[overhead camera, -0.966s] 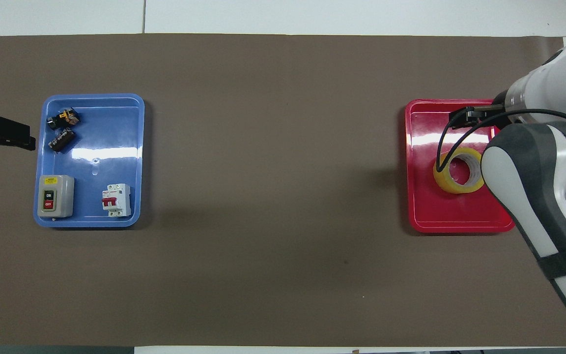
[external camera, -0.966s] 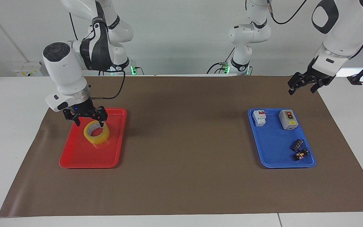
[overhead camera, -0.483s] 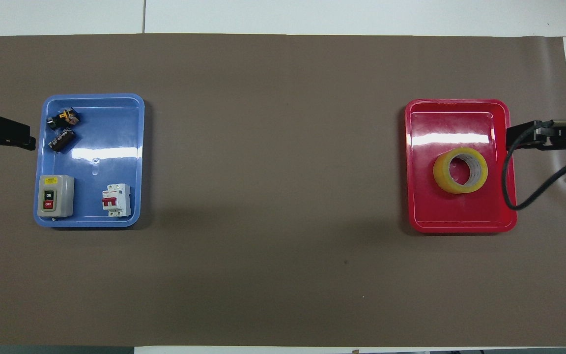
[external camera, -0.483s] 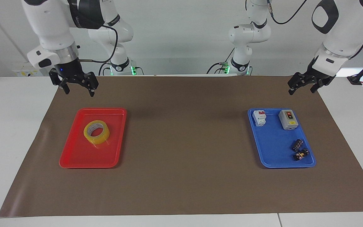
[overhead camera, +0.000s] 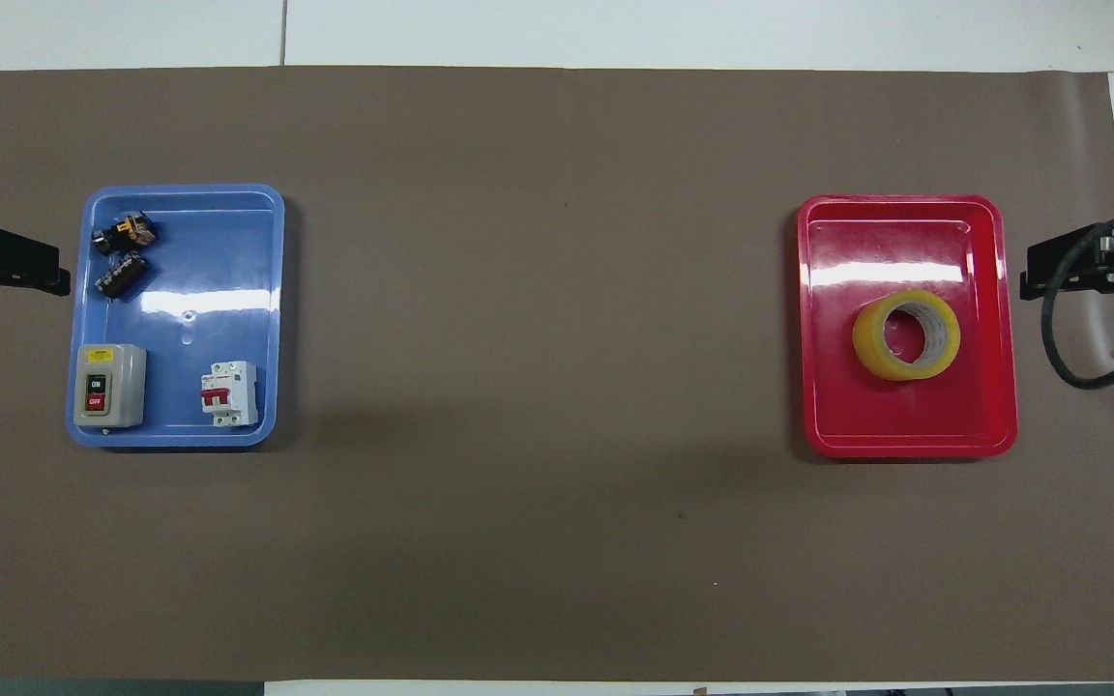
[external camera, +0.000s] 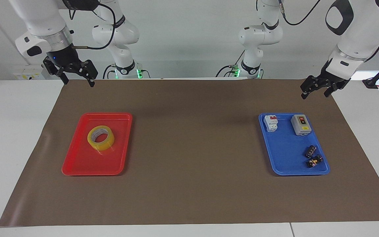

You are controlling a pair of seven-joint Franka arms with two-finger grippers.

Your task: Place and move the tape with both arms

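Bright, even, sharp; glare on red tray (overhead camera: 891,274)

Blue tray (overhead camera: 272,309) (switch box (overhead camera: 109,385), breaker (overhead camera: 229,392)); red tray (overhead camera: 905,440).

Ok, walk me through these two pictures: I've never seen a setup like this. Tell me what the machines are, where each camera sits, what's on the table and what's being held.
These are two white robot arms, each ending in a black two-finger gripper. One picture faces the robots from across the table; the other looks down from above their end, so the sides are swapped between them.

On the brown mat lie two trays. The red tray, at the right arm's end, holds the tape, a yellow roll lying flat. The blue tray, at the left arm's end, holds a grey switch box, a white breaker and two small dark parts.

Nothing is held. The right gripper and the left gripper both hang open in the air, over the mat's edge, away from the trays.
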